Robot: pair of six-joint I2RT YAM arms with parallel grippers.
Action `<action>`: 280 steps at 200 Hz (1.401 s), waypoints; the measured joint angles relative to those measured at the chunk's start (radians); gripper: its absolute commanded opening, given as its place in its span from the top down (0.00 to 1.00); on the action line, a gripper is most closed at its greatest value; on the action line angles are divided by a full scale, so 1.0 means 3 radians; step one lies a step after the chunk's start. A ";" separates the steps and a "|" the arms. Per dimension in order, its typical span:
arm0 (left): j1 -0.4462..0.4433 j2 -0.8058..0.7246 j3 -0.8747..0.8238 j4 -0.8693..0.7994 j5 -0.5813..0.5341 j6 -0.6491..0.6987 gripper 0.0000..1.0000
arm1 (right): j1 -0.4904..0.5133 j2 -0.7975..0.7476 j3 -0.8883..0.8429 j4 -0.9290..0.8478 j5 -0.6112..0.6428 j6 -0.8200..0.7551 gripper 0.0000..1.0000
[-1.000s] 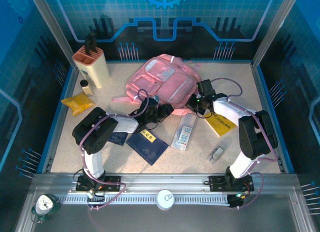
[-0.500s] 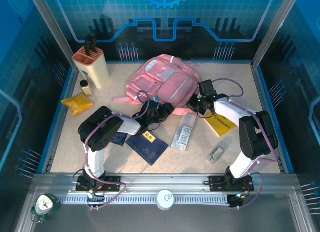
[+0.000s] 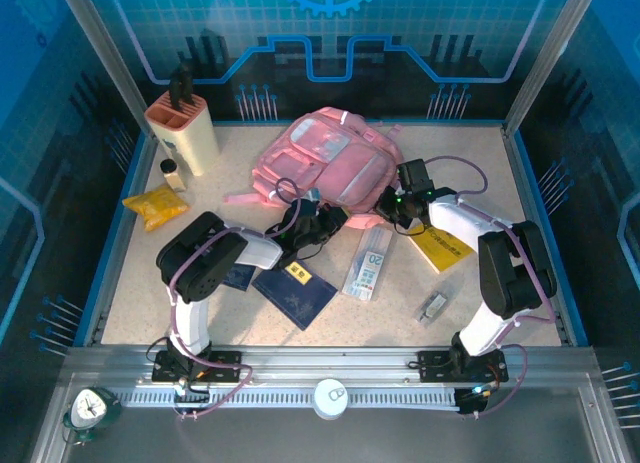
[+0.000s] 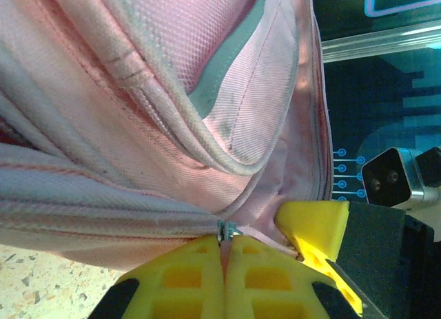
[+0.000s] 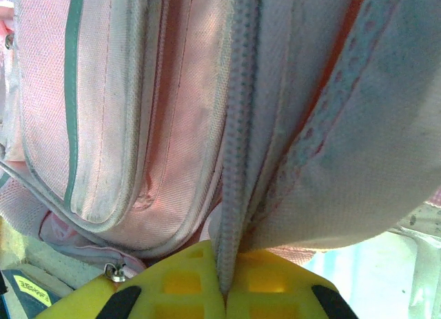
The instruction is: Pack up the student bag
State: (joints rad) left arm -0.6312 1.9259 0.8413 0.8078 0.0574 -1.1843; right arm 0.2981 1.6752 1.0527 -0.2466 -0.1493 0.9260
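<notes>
Blue-tinted overhead light, soft shadows; wrist close-ups of student bag slightly blurred.

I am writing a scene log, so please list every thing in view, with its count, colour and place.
student bag: one, pink, centre back
knife block: one, cream and orange, back left
bottle: one, small, dark cap, beside knife block
packet: one, yellow, left edge
booklet: two, dark blue, one with yellow label, in front of bag
clear pack: one, transparent, centre
card: one, yellow, right
clip: one, grey, front right
clock: one, green, front-left rail
left gripper: yellow, shut on bag's zip
right gripper: yellow, shut on bag's edge
</notes>
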 measured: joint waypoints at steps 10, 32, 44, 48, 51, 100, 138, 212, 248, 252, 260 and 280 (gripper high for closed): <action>0.0009 -0.0047 -0.0005 -0.0069 0.0024 0.0083 1.00 | -0.0006 -0.0005 -0.0001 0.0000 -0.0005 -0.0001 1.00; 0.0050 -0.0216 -0.0023 -0.0298 0.0145 0.0320 1.00 | -0.0018 -0.0031 0.0000 -0.0009 -0.0029 -0.0014 1.00; 0.0079 -0.0337 -0.0023 -0.0448 0.0228 0.0490 1.00 | -0.0019 -0.0046 0.0000 -0.0006 -0.0045 -0.0025 1.00; 0.0088 -0.0375 -0.0022 -0.0506 0.0252 0.0552 1.00 | -0.0019 -0.0052 0.0000 -0.0005 -0.0055 -0.0032 1.00; 0.0094 -0.0403 -0.0022 -0.0548 0.0277 0.0587 1.00 | -0.0019 -0.0057 0.0000 -0.0005 -0.0061 -0.0037 1.00; 0.0220 -0.0613 0.0202 -0.1367 0.0642 0.1263 1.00 | -0.0015 -0.0099 0.0000 0.0004 -0.0121 -0.0112 1.00; 0.0375 -0.0745 0.0284 -0.1733 0.0921 0.1495 1.00 | 0.0023 -0.0160 0.0001 0.0008 -0.0196 -0.0203 1.00; 0.0435 -0.0844 0.0521 -0.2293 0.0914 0.1625 1.00 | 0.0150 -0.0205 0.0014 0.0069 -0.0127 -0.0238 1.00; 0.0423 -0.0830 0.0670 -0.2595 0.0778 0.1779 1.00 | 0.0183 -0.0224 0.0004 0.0081 -0.0028 -0.0238 1.00; 0.0423 -0.0829 0.0690 -0.2627 0.0758 0.1802 1.00 | 0.0183 -0.0230 -0.0001 0.0088 -0.0032 -0.0238 1.00; 0.0425 -0.0825 0.0726 -0.2677 0.0738 0.1845 1.00 | 0.0183 -0.0244 -0.0017 0.0117 -0.0038 -0.0238 1.00; 0.0444 -0.0824 0.0732 -0.2691 0.0732 0.1898 1.00 | 0.0182 -0.0300 -0.0069 0.0182 -0.0042 -0.0238 1.00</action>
State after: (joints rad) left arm -0.4980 1.6787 1.0611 0.0006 0.2771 -0.6147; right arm 0.3527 1.5852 1.0321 -0.1921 -0.1619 0.8547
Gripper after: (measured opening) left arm 0.051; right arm 0.059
